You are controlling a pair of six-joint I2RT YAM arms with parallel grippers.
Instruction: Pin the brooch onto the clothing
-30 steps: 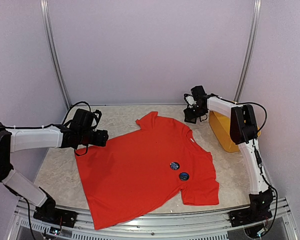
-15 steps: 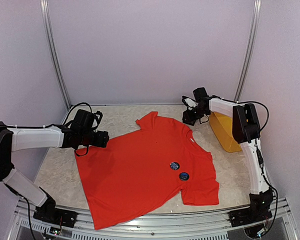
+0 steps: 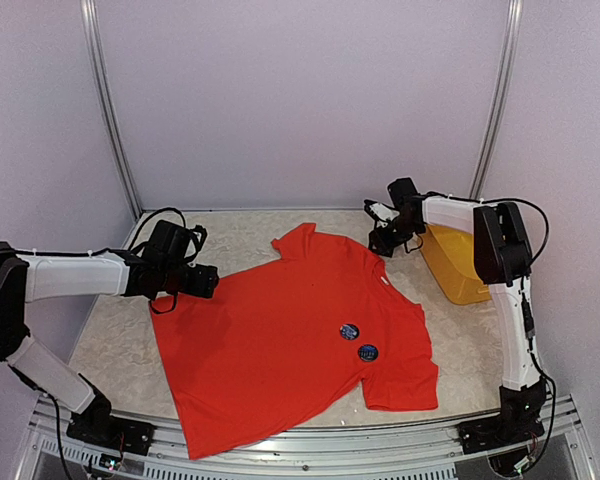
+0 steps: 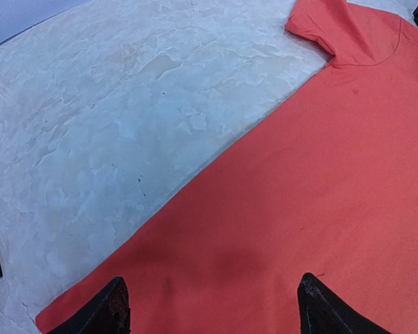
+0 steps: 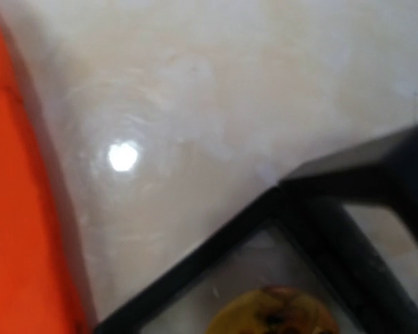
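Clothing: the red-orange short-sleeved T-shirt of soft fabric lies spread flat on the pale marbled tabletop, collar toward the right side
Brooches on it: a small round dark-blue brooch sits on the chest area; a second dark-blue brooch lies just beside it, nearer the front sleeve; whether either is fastened through the cloth cannot be told
Left gripper: low over the shirt's left edge; its black fingertips stand wide apart with only fabric between them; it holds nothing
Right gripper: just beyond the shirt's far shoulder, beside the yellow plastic basket; the wrist view is blurred, but the gripper is partly open
Possible load: a yellowish round object shows at the bottom of that view; perhaps another brooch, too blurred to say
Progress: judging by the two brooches, well along
Left to do: probably one more brooch to bring over and pin
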